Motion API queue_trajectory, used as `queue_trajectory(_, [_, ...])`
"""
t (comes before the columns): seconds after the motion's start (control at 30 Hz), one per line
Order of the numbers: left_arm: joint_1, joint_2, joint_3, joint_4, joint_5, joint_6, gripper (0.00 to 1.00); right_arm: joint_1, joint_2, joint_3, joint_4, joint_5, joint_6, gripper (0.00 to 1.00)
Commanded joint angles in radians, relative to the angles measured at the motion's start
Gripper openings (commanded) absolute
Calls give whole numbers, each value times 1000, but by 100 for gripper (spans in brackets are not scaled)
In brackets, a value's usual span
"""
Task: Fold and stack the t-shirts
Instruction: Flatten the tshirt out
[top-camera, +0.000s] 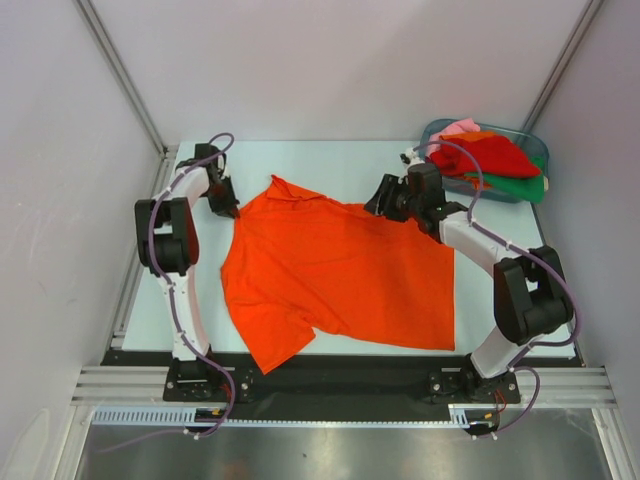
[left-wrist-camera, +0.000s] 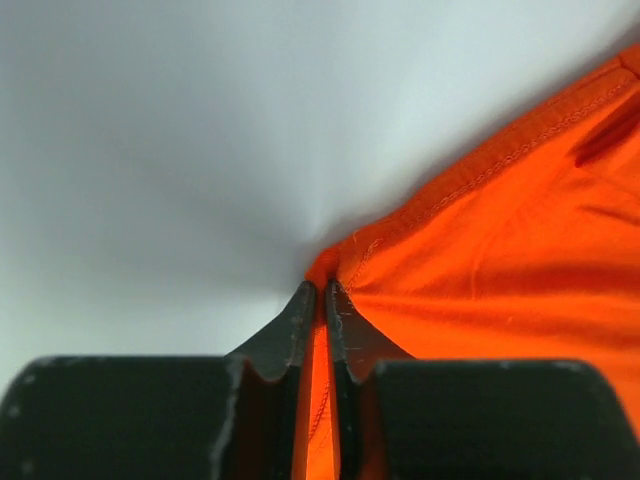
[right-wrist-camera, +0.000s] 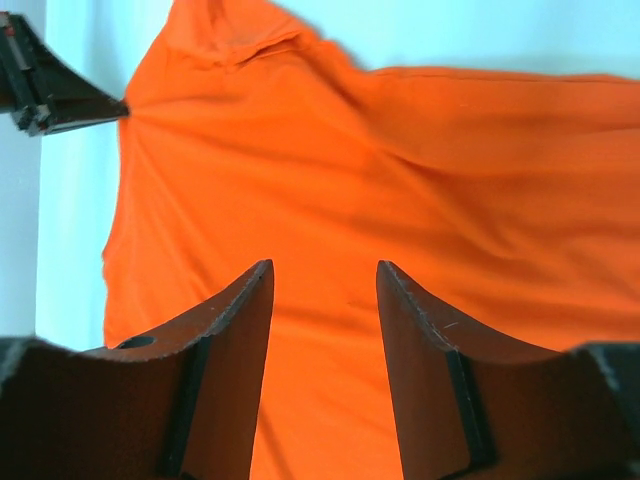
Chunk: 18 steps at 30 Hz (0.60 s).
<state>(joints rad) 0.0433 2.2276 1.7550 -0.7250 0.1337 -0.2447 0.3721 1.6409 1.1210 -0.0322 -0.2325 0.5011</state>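
A bright orange short-sleeved cloth t-shirt (top-camera: 340, 280) is being kept spread across the middle of the pale surface (top-camera: 330, 160), collar toward the upper left. Its edge beside the collar is being pinched by the left hand (left-wrist-camera: 322, 292), fingers pressed together on the cloth. The right hand (right-wrist-camera: 322, 268) is being held spread over the shirt's upper right edge, gripping nothing. More cloth shirts (top-camera: 495, 157), red, green, pink and orange, are being held in a bluish translucent plastic tub (top-camera: 525, 132) at upper right.

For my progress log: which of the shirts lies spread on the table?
The bright orange t-shirt, its edge pinched by the left end effector; the other shirts are heaped in the tub.
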Motion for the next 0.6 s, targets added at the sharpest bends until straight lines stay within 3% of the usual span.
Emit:
queue_trajectory(0.0, [10, 44, 47, -1, -14, -2, 10, -33, -39, -18, 9, -10, -29, 51])
queue_trajectory(0.03, [15, 47, 52, -1, -19, -13, 0, -39, -30, -18, 6, -2, -33, 51])
queue_trajectory(0.23, [78, 47, 75, -4, -124, -10, 0, -79, 25, 5, -15, 51, -82, 51])
queue_trajectory(0.57, [190, 90, 185, -76, -132, 15, 0, -102, 191, 178, -63, 151, -148, 52])
